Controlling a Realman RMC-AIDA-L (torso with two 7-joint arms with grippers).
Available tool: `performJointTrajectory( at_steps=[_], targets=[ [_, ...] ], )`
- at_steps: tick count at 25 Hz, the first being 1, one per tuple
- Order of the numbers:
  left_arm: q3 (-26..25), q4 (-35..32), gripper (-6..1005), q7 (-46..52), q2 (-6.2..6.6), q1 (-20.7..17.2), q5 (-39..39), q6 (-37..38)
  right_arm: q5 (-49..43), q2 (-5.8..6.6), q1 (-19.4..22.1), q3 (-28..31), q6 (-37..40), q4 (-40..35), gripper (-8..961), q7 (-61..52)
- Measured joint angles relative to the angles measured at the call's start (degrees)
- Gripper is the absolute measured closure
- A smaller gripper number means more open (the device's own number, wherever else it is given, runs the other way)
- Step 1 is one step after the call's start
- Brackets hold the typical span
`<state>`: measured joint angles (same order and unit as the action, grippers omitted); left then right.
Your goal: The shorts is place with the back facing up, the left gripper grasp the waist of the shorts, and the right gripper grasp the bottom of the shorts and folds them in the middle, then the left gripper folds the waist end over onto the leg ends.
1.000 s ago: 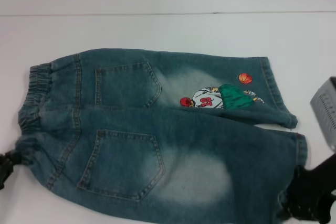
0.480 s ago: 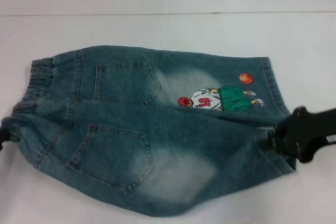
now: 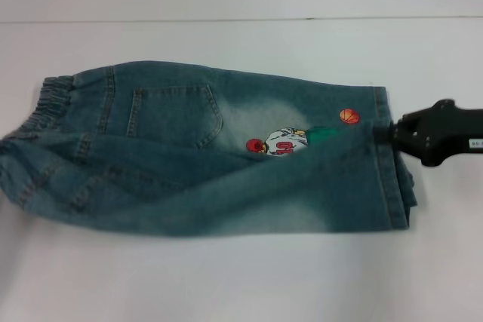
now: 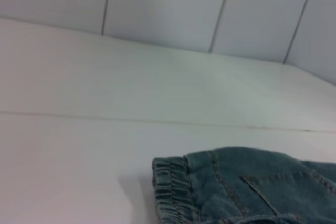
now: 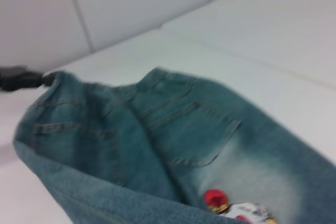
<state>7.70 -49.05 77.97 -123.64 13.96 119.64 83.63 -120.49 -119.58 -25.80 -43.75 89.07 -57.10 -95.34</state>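
The denim shorts (image 3: pixel 189 156) lie across the white table, the near half lifted and carried over the far half. Both back pockets (image 3: pixel 173 115) and part of the embroidery (image 3: pixel 283 142) still show. At the right end my right gripper (image 3: pixel 383 132) is shut on the near leg hem (image 3: pixel 392 186), holding it over the far hem. The ruffled waist (image 3: pixel 53 99) is at the left. My left gripper (image 5: pixel 44 80) is outside the head view. The right wrist view shows it shut on the waist corner. The left wrist view shows the waist band (image 4: pixel 170 187) and part of a back pocket.
The shorts rest on a white table (image 3: pixel 226 277) with open surface in front of and behind them. A seam (image 3: pixel 226 19) runs across the far part, and a white panelled wall (image 4: pixel 157 3) stands behind.
My right gripper has carried the near leg hem away from me, up over the far leg. The waist's near corner rose with it. Part of the embroidery is now covered.
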Motion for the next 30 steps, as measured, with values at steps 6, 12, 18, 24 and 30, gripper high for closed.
performJointTrajectory(
  at_steps=[6,12,18,24,30],
  targets=[
    [0.54,-1.72,951,4.57,-0.19,0.47,-1.16,0.03,2.97,-0.09,0.13,1.93,-3.65,2.34,917,1.25],
    [2.51,-3.33,951,7.87,-0.23,1.41,-0.93,-0.42,4.52,0.01,-1.64,2.1,-9.79,7.42,918,4.65],
    [8.31,-3.25,951,12.66,-0.16,1.8,-0.75,-5.34,5.98,0.0,-4.23,1.7,-15.18,12.73,918,7.19],
    [12.38,-3.38,950,18.47,0.05,4.13,-0.64,-12.9,6.04,-0.01,-6.87,1.58,-23.6,17.07,919,8.99],
    [15.39,-4.71,946,25.32,0.62,7.49,4.05,-19.52,6.11,0.02,-9.28,1.56,-27.62,17.68,922,8.44]
  ],
)
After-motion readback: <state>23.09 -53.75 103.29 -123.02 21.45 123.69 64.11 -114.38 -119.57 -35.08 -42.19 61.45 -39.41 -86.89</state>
